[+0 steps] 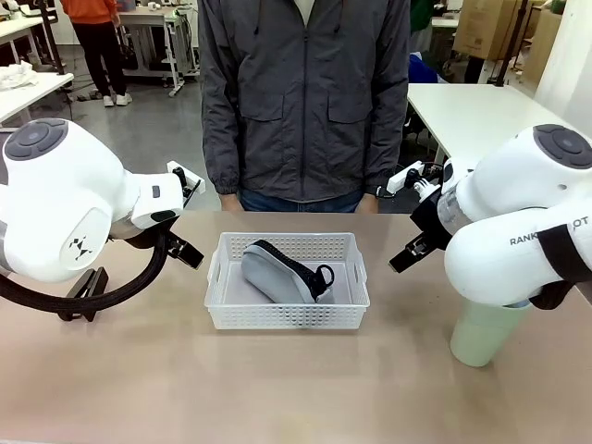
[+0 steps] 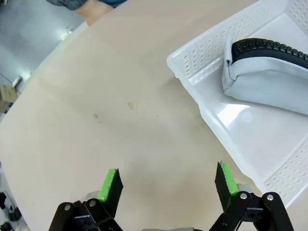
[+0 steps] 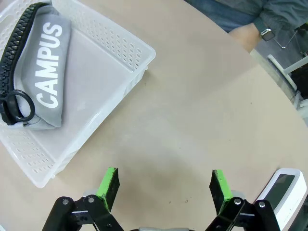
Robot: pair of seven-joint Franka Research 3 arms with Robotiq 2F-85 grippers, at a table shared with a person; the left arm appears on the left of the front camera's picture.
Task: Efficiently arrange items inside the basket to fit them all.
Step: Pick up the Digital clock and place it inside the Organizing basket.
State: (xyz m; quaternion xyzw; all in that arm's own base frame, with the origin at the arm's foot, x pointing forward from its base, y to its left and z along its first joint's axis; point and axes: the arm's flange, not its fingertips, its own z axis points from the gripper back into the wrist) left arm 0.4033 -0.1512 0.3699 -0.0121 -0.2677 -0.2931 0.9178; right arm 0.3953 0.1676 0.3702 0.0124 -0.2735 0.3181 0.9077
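Hovering over the table (image 2: 120, 96) either side of the basket (image 1: 287, 319), the left gripper (image 2: 168, 185) and right gripper (image 3: 163, 185) had jaws spread and empty, so with the pencil case lying slantwise inside, nudging it against one long wall looked wise before fetching the cup (image 1: 481, 338) outside.

In the middle of the worktop (image 1: 277, 398), basket (image 1: 287, 319), long sides running left to right. Inside it, pencil case on its side, slanting from back left to front right, zipper toward the far side. Right of the basket, nearer the front edge and well apart from it, cup (image 1: 481, 338) standing on the worktop, partly under the right arm (image 1: 518, 231). Left of the basket, left arm (image 1: 65, 203). Behind the far edge, facing the basket, person (image 1: 305, 92).
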